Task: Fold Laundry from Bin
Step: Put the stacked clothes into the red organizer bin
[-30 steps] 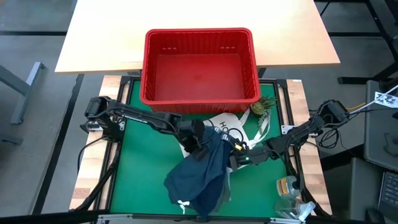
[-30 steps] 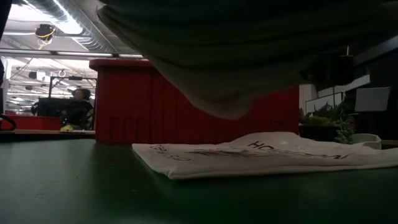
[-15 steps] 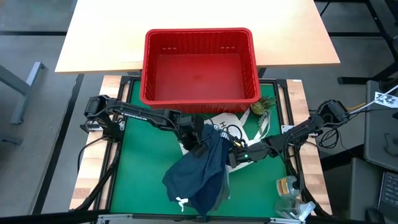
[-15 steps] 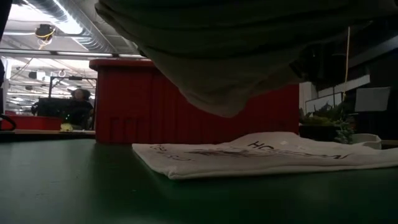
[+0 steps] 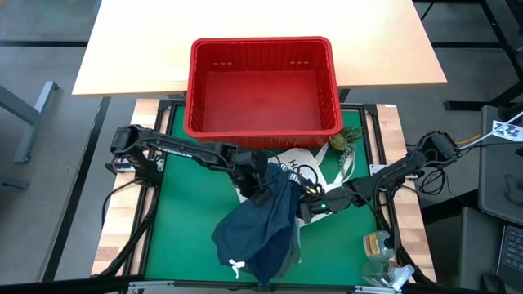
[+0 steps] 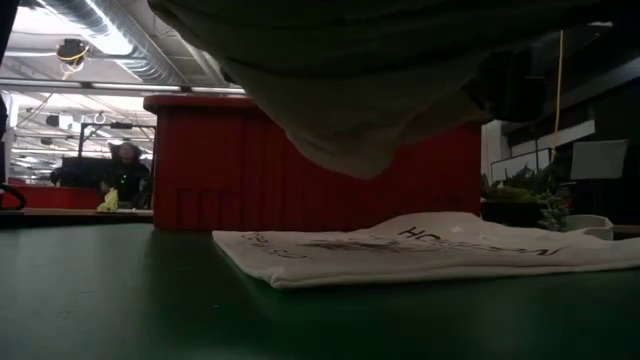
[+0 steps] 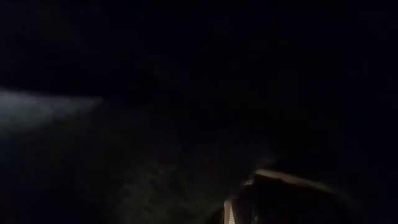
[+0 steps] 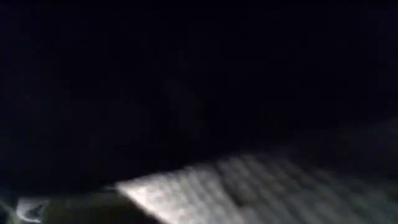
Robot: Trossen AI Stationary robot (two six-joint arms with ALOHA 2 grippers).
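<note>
Both grippers — left gripper (image 5: 263, 189) and right gripper (image 5: 304, 206) — were clamped shut on the navy garment (image 5: 253, 233) you had lifted over the tote bag (image 5: 304, 167). Your bin (image 5: 261, 122) sat empty — folding itself looked barely begun.

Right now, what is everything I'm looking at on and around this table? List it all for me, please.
Basket: one, red plastic, empty, at the far edge of the green mat.
Navy garment: one, dark blue, bunched and lifted above the mat's middle, trailing toward the near edge.
Tote bag: one, white with dark print, flat on the mat under the garment.
Small plant: one, green, beside the basket's right near corner.
Mat: one, green, covering the work surface.
Tabletop: one, pale wood, beyond the mat.
Clear container: one, at the mat's right near corner.
Person: one, far in the room behind.
Left gripper: shut on the garment.
Right gripper: shut on the garment.
</note>
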